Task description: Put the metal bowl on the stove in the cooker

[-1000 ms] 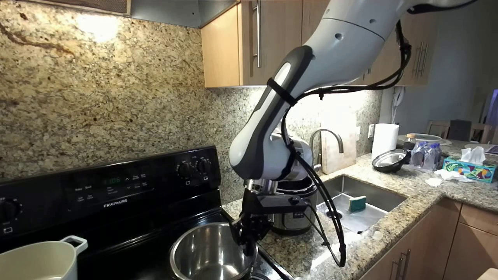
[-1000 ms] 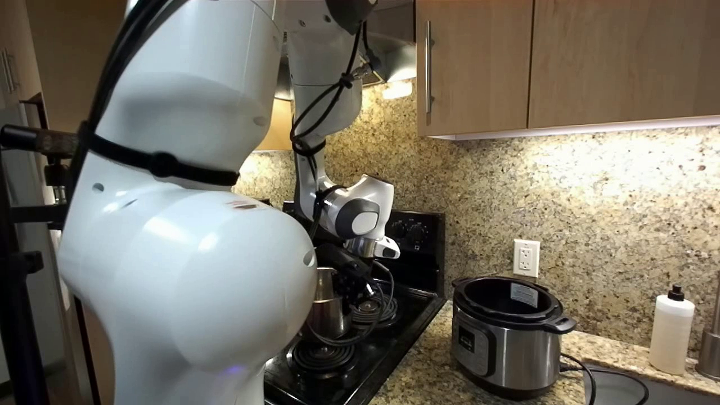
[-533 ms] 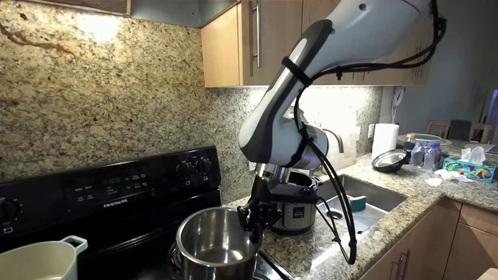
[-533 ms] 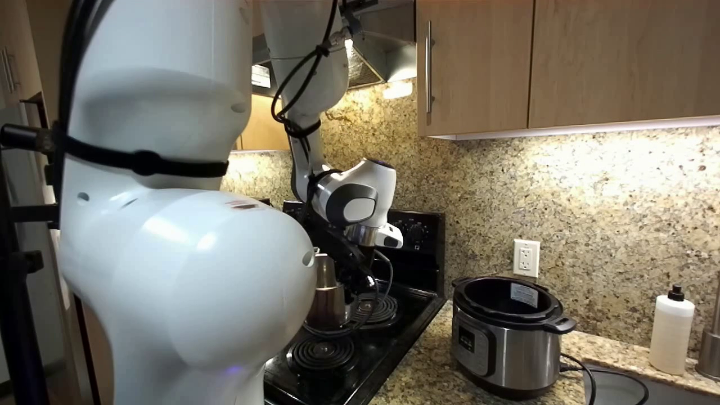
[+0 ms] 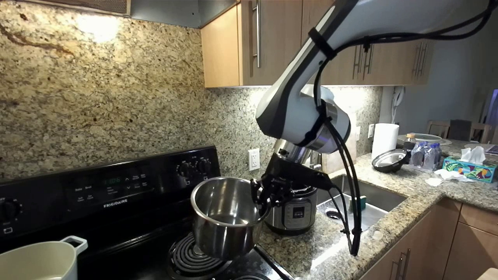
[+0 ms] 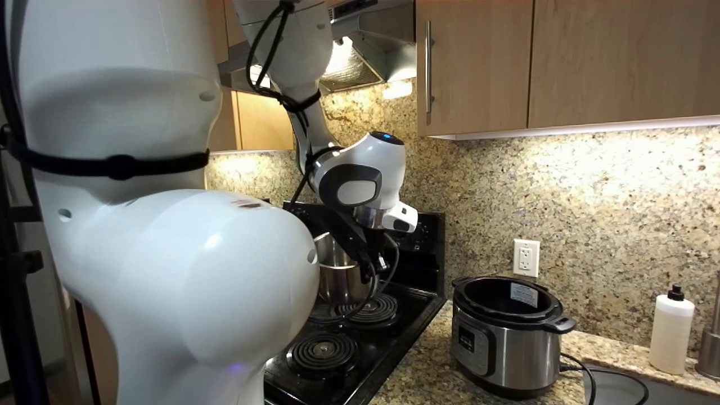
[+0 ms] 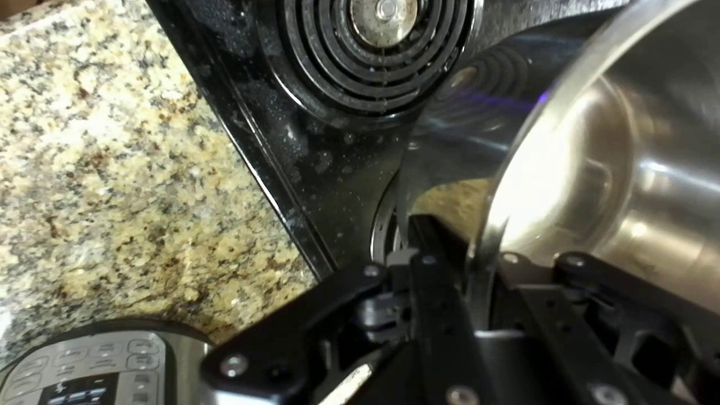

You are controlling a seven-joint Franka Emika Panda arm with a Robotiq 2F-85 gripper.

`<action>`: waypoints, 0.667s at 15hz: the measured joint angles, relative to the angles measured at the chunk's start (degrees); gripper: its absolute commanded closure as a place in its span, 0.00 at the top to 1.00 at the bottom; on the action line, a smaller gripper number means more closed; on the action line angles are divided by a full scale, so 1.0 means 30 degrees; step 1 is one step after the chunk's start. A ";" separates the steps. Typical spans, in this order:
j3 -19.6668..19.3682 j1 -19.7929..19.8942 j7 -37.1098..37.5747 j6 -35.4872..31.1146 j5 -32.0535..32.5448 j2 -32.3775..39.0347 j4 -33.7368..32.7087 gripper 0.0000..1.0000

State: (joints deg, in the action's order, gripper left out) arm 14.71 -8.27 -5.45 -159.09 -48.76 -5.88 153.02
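The metal bowl hangs above the coil burners of the black stove, its rim tilted a little down on the gripper's side. It also shows in an exterior view, partly behind the arm, and in the wrist view. My gripper is shut on the bowl's near wall at the rim, one finger inside and one outside, as the wrist view shows. The cooker stands lidless on the counter beside the stove. The cooker's control panel shows in the wrist view's lower corner.
A white handled pot stands on the stove's far side. Past the cooker lie the sink and a faucet. A soap bottle and a cable are near the cooker. Wall cabinets hang above the counter.
The gripper and bowl have risen off the burner and moved toward the cooker's side. The coil under the bowl has come into view. The bowl has tilted slightly.
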 measured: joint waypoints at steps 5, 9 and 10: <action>-0.0942 -0.0001 0.3309 -0.2193 0.0260 -0.1195 0.1307 0.01; -0.1643 0.0705 0.6334 -0.2814 0.1862 -0.1601 0.2088 0.01; -0.1812 0.0894 0.6896 -0.2894 0.2263 -0.1622 0.2032 0.01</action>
State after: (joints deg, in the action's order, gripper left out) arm 9.27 -5.59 15.23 -167.77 -41.97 -10.75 159.11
